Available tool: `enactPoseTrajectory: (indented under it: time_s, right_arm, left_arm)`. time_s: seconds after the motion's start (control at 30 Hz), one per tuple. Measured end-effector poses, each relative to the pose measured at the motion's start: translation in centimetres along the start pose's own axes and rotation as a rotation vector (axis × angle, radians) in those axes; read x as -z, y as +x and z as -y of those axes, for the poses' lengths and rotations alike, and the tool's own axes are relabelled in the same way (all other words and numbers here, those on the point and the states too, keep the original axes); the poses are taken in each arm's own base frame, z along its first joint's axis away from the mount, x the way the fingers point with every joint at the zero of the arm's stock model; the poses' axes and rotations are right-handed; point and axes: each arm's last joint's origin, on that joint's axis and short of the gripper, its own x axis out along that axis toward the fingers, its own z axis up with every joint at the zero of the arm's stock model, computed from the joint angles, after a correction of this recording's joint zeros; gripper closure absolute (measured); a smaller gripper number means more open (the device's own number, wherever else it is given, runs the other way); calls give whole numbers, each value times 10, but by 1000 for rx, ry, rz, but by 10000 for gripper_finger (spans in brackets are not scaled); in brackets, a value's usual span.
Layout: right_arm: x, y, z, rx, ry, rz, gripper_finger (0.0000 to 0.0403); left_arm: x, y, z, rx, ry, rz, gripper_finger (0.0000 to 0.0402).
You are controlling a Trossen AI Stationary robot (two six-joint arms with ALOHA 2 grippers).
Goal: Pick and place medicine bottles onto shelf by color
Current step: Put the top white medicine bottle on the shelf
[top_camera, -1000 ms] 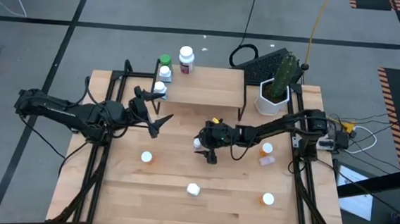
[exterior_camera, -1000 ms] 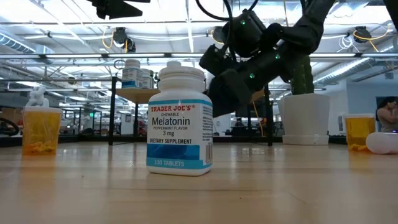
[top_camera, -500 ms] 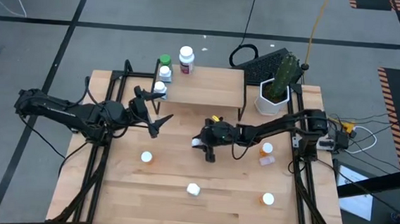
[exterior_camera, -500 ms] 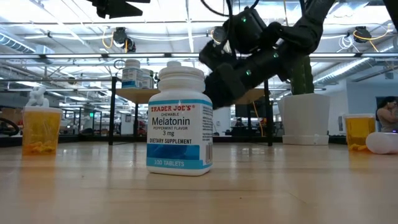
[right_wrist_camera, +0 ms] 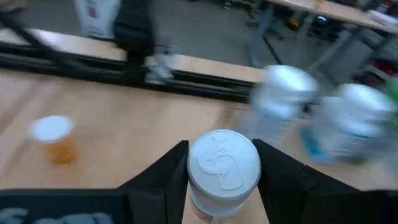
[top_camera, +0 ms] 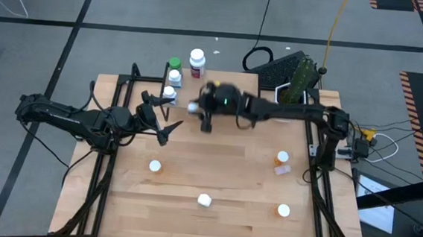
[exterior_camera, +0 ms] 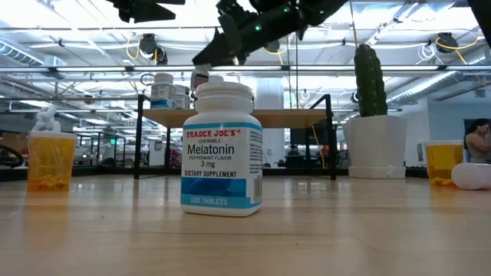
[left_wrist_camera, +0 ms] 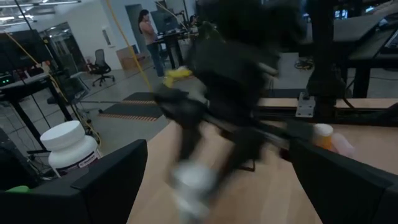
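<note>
My right gripper [top_camera: 201, 109] is shut on a white-capped medicine bottle [right_wrist_camera: 224, 167], high above the left part of the shelf [top_camera: 225, 89]. It shows at the top of the low view [exterior_camera: 230, 34]. Three bottles stand along the shelf's left edge: a green-capped one [top_camera: 173, 63] and two white ones [top_camera: 175, 76] [top_camera: 169, 93]. A dark red one [top_camera: 197, 62] stands at the far edge. My left gripper [top_camera: 167, 132] hangs open over the table, near the shelf's left front corner, touching nothing. In the left wrist view its fingers [left_wrist_camera: 112, 180] stand wide apart. My right gripper pinches the white-capped bottle between its two fingers [right_wrist_camera: 165, 180], one on each side of the body just under the cap [right_wrist_camera: 224, 163]. The fingers reach roughly level from the table's right side. The bottle is lifted clear, above the shelf board.
On the table stand a Melatonin bottle [exterior_camera: 221, 153], orange bottles [top_camera: 154, 166] [top_camera: 282, 158] [top_camera: 283, 210] and a pale pink one lying down [top_camera: 282, 169]. A white pot with a cactus [top_camera: 291, 94] stands right of the shelf. Free board lies on the shelf's middle and right.
My right gripper has risen from the table's middle and swung toward the far left, carrying the white-capped bottle up to above the shelf's left part. The bottle is lifted clear of the table. The move is fast, with blur.
</note>
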Motion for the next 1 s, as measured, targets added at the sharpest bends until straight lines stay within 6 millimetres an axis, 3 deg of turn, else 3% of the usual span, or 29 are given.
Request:
enactPoseTrajectory:
  time_s: [0.2,0.37,0.63,1.0]
  right_arm:
    - [0,-10,69,134,57,46,247]
    - [8,1,104,126,176,56,246]
    - [18,16,111,118,188,-13,244]
    - [21,17,111,115,194,-35,243]
  left_arm:
    - [1,0,-1,-11,4,-10,7]
    - [0,2,-5,-34,-8,1,7]
    - [0,3,-7,-46,-20,-2,7]
    - [0,3,-7,-46,-23,-2,7]
